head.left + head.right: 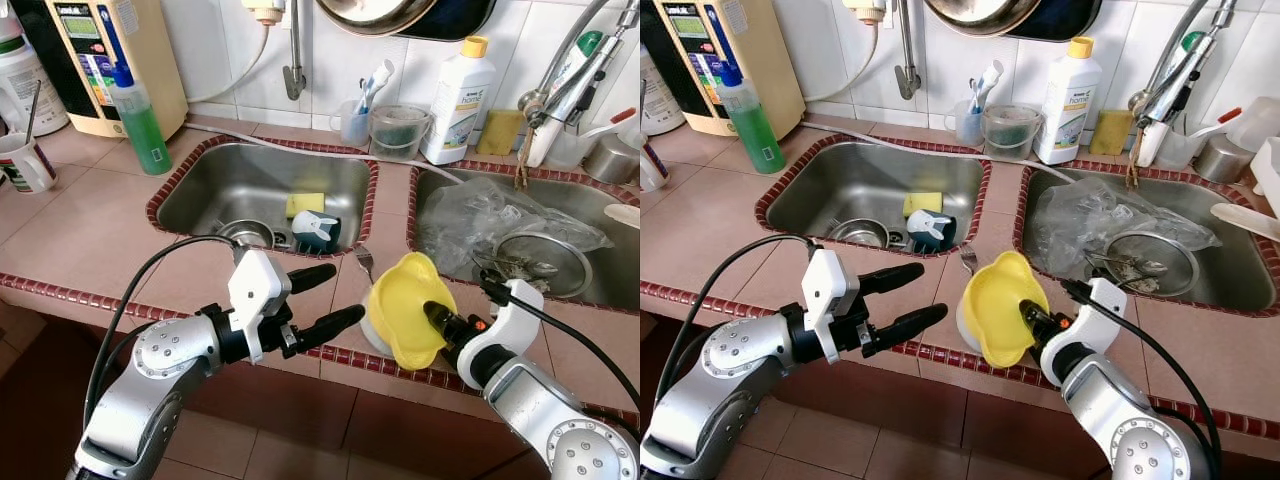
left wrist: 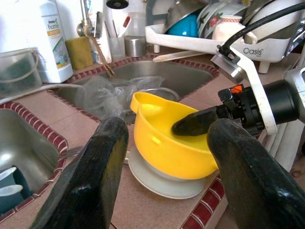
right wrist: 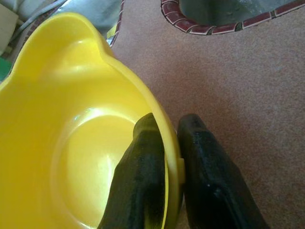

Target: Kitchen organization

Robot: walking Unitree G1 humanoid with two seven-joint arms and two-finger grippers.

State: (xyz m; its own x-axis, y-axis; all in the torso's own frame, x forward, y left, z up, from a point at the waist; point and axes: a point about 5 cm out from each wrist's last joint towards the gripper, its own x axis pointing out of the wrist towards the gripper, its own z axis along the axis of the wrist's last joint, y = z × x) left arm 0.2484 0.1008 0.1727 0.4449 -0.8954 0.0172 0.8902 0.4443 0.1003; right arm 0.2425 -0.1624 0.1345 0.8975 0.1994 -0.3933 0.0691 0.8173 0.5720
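Two arms: you've got R gripper [image 1: 432, 313] pinched on yellow bowl [image 1: 403, 308] rim, one finger inside, one outside.
Bowl pos: tilted on its white base [image 2: 162, 179], counter edge between the sinks.
L gripper [image 1: 322, 298]: fingers apart, empty, just beside bowl's left.
Look: glossy plastic, spouted rim.

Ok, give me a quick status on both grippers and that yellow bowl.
Right gripper shut on yellow bowl rim, one finger inside. Bowl tilted on its white base on counter edge. Left gripper open, beside bowl. Fork lies behind.

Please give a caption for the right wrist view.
Right gripper pinching the yellow bowl's rim above the tiled counter.
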